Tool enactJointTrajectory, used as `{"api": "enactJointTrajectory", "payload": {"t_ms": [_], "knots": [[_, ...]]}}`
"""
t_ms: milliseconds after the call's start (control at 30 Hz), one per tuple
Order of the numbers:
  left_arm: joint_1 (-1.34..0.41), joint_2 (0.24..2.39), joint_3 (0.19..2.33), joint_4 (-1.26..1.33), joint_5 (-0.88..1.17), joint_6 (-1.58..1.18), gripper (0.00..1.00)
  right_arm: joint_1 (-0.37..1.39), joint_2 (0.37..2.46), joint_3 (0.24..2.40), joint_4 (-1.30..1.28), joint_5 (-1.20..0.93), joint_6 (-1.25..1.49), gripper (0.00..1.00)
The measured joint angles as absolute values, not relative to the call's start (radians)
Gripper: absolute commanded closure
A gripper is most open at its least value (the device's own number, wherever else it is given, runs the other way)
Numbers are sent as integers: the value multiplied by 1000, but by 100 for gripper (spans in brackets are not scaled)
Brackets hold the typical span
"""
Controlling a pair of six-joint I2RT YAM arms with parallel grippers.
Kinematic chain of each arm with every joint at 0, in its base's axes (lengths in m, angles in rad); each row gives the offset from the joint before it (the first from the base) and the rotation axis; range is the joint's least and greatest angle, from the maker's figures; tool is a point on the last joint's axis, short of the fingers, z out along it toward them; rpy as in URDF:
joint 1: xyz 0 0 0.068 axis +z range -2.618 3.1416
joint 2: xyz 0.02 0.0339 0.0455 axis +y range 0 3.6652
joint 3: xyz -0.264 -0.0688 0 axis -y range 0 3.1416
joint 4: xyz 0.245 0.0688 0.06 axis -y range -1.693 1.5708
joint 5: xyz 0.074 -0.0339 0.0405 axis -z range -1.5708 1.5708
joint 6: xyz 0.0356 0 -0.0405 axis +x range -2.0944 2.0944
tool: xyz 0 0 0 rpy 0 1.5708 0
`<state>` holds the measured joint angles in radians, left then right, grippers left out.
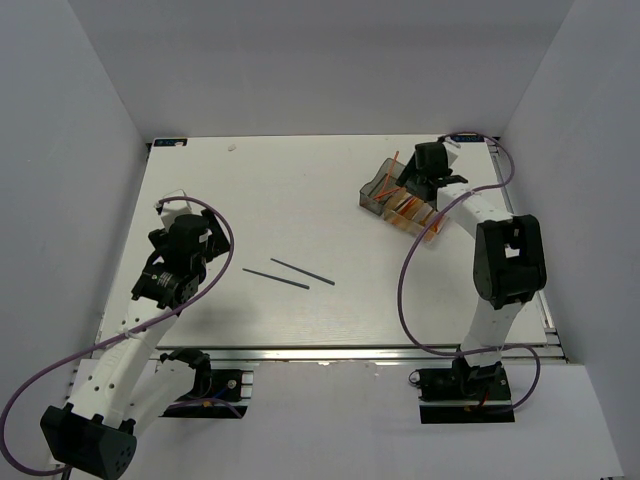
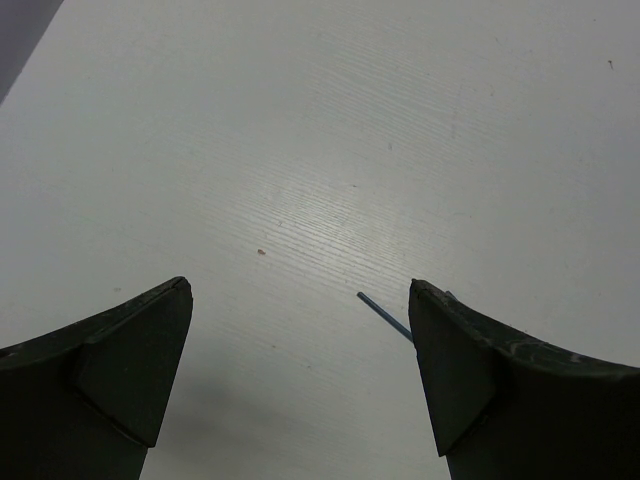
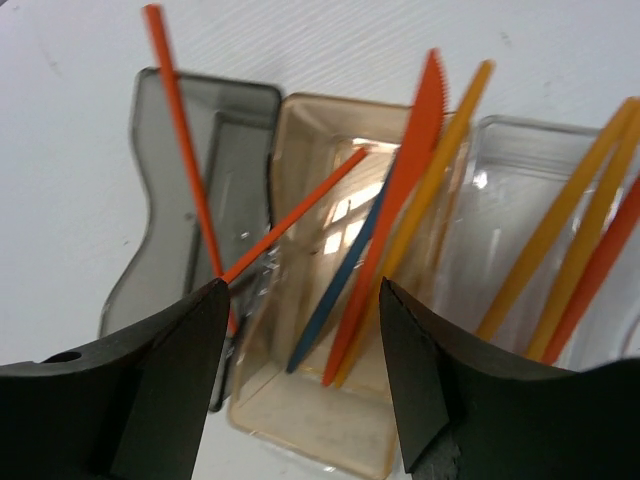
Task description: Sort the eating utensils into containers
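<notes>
Right gripper [image 3: 300, 300]: hung open, empty, over three joined translucent plastic bins [image 3: 300, 440].
Sorted: most orange, red, blue plastic utensils [image 3: 400, 200].
Remaining: two dark blue-grey sticks [image 1: 302, 272] lay on desk [image 1: 300, 200]; left gripper [image 2: 300, 290] open nearby.

white table [image 1: 260, 210], plain pale grey walls [image 1: 330, 60] on three sides, even light

Quick count: three bins [image 3: 310, 420], two dark sticks [image 1: 301, 271] lying loose, two orange sticks [image 3: 180, 130], three utensils [image 3: 405, 170] in the amber bin, three more in the clear bin [image 3: 510, 150].
</notes>
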<state>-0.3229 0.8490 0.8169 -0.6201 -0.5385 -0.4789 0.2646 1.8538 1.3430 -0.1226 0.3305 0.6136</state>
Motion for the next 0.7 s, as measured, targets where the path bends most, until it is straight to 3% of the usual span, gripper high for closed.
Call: {"api": "enactJointTrajectory", "payload": {"t_ms": [700], "knots": [[-323, 853, 812, -619, -530, -474, 2, 176, 1941, 1367, -71, 218, 606, 40]]}}
